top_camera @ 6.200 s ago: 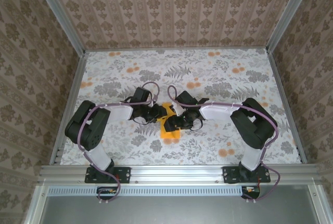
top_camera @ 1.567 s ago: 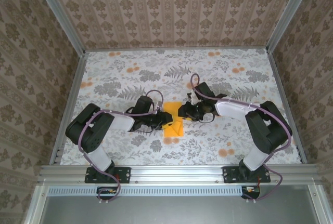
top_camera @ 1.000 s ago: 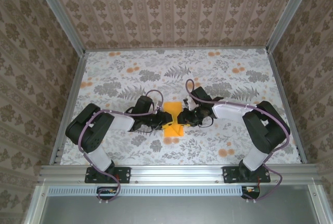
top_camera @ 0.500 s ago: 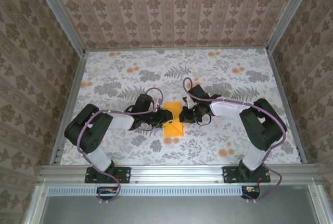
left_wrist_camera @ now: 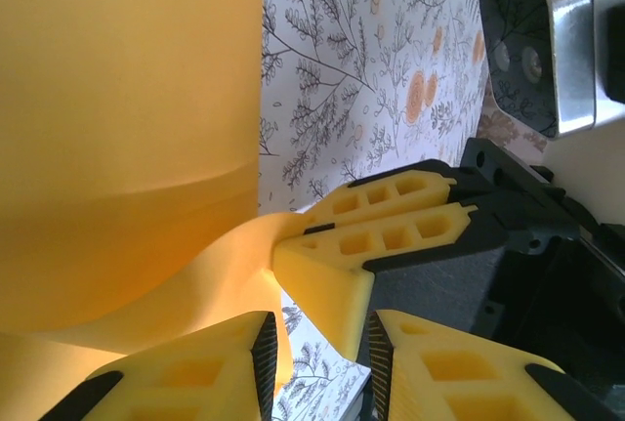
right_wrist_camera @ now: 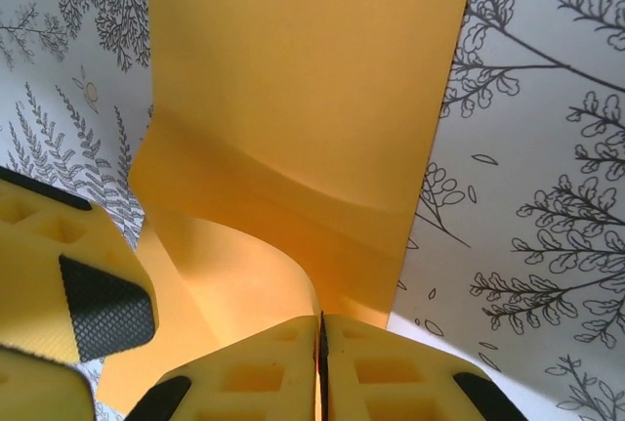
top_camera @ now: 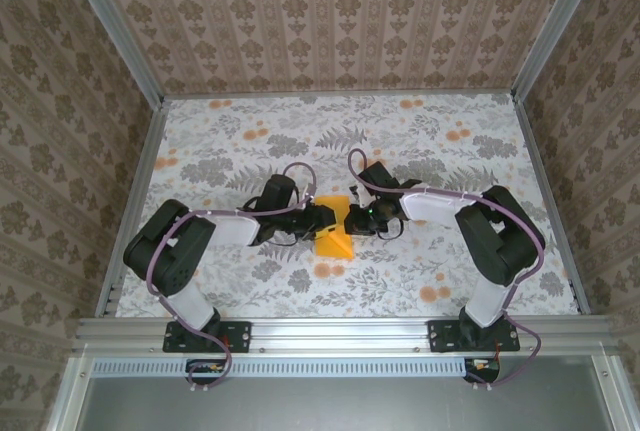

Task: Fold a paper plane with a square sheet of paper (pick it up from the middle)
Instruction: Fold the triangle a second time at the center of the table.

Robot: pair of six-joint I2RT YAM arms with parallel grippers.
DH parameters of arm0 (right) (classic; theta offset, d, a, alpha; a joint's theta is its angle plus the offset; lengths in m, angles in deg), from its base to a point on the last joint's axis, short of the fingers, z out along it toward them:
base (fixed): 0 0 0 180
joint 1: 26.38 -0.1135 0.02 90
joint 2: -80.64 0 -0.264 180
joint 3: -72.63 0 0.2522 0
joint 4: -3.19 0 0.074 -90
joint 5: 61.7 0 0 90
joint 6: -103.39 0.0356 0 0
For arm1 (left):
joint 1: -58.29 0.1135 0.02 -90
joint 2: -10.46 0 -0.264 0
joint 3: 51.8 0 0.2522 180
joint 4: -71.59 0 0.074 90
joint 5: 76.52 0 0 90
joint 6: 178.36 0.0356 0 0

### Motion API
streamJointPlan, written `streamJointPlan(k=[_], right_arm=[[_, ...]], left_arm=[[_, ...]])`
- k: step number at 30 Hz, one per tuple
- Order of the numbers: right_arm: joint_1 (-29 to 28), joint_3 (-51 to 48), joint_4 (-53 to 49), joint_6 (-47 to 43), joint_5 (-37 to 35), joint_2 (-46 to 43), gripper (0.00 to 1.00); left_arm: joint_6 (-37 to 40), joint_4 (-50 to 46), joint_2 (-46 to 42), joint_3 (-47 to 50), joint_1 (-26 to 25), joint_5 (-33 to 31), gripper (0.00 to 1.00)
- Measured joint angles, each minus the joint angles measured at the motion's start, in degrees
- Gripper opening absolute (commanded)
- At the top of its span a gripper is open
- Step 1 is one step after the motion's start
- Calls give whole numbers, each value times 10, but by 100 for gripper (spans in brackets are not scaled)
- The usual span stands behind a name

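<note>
The right end effector (right_wrist_camera: 320, 331) is clenched on a raised flap at the right edge of the sheet (right_wrist_camera: 303, 79), paper pinched thin between its pads. From the sheet's left comes the left end effector (left_wrist_camera: 322, 333), jaws apart, fingers held above the sheet and grasping nothing. The sheet lies on the worktop (top_camera: 450, 151) between them, its long axis running away from the robot. The flap probably has to cross that axis leftward, and the right arm holds it.
</note>
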Motion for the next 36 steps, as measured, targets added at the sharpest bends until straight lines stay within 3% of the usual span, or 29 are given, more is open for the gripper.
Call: streamJointPlan(k=[36], right_arm=[[0,2,-5,0,-7,18,13]], left_arm=[[11,-9,46,-20,-4,7,31]])
